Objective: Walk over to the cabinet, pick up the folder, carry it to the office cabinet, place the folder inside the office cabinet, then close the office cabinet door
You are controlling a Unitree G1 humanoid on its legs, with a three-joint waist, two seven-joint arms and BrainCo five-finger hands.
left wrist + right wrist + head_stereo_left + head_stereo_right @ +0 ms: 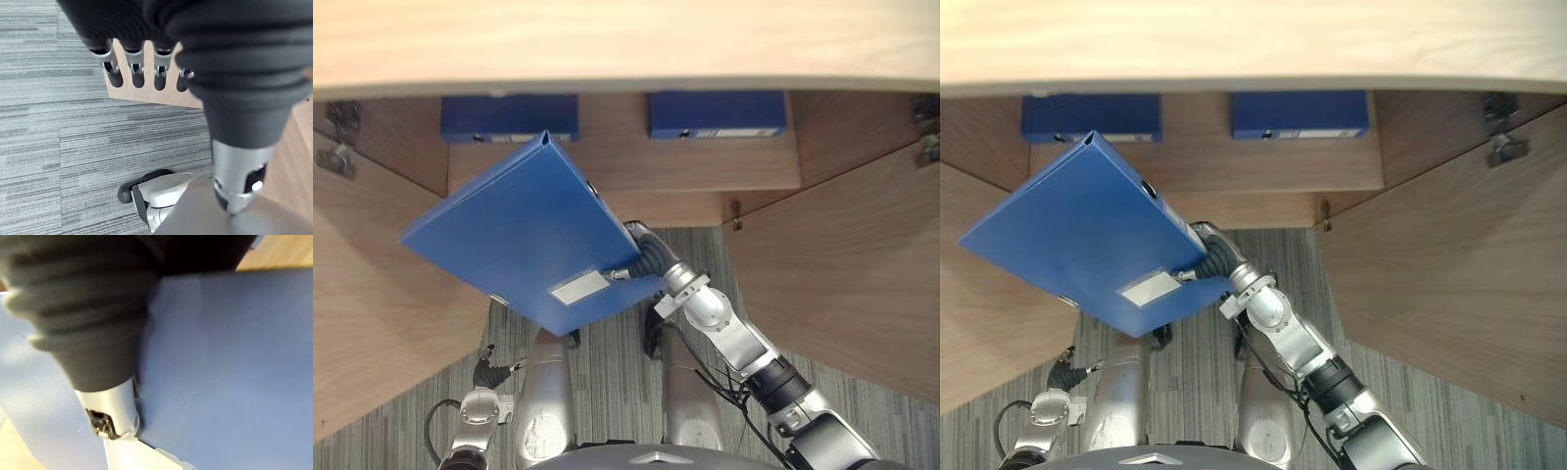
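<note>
At left, swung-open brown wooden cabinet door (372, 294). Low beside it, left hand (136, 63), fingers loose and nearly straight, holding nothing, above grey striped carpet (617, 392). At centre, large flat blue plastic folder (529, 235), tilted, held aloft before the open cabinet's wooden shelf (705, 162), with two dark blue box files (509, 117) standing at its back. Clamped on the folder's near right edge, right hand (644, 257), thumb (120, 406) pressed to the cover. At right, second open door (842, 264).
</note>
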